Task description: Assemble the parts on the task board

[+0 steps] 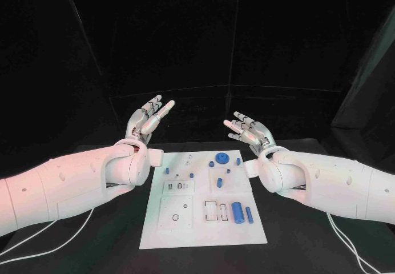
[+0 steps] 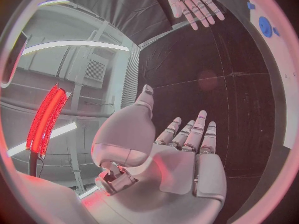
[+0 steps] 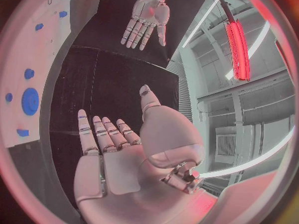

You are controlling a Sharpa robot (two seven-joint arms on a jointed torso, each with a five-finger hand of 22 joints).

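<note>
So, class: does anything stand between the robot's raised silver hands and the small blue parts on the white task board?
Nothing visible does. The left hand and right hand are raised, open and empty, beyond the white task board; the small blue parts lie uncovered on it.

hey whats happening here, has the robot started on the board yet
Not yet, by the look of it. Both silver hands are raised above the far end of the black table, the left hand and the right hand, fingers spread and holding nothing. The white rectangular task board lies between the arms, with small blue parts on it, including a round blue disc and a blue cylinder, untouched.
</note>
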